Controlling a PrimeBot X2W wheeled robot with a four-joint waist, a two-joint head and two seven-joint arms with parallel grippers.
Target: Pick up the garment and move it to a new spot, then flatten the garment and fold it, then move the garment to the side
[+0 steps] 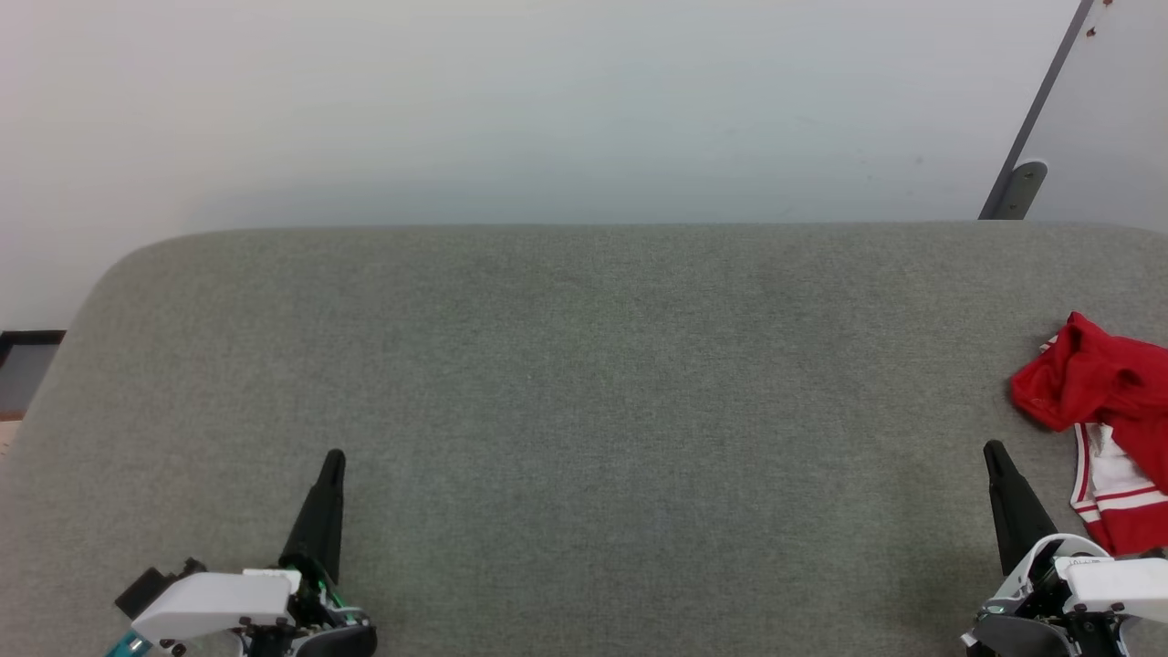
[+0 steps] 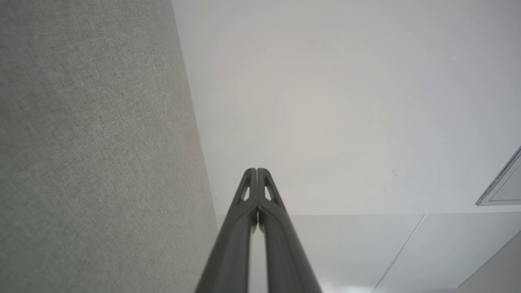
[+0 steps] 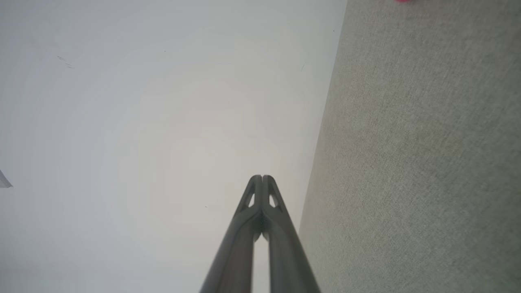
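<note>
Grey woven fabric covers the tabletop [image 1: 584, 383], which spreads across most of the head view with a rounded corner at 10 o'clock. A pale, plain wall [image 1: 547, 109] rises behind it from 9 o'clock round to 3 o'clock. The garment [image 1: 1109, 401] lies crumpled on the tabletop's far right, at about 3 to 4 o'clock. It is a red bunch above and a white part with red-and-white striped trim below, cut off by the picture's edge (no lettering can be made out in the folds). The right hand [image 1: 993, 449] sits at 5 o'clock, with its dark tip pointing toward 12 o'clock. The tip is just beside the garment's white part and clear of the cloth. In the right wrist view its fingers [image 3: 285, 252] are pressed together at the tips with nothing between them, and the tabletop runs along the 3 o'clock side. The left hand [image 1: 334, 456] sits at 7 o'clock, well apart from the garment. Its fingers [image 2: 236, 244] likewise meet at the tips and hold nothing, and the fabric fills the 9 o'clock side of that view. A dark grey slanted bar [image 1: 1031, 119] leans against the wall at 2 o'clock.
</note>
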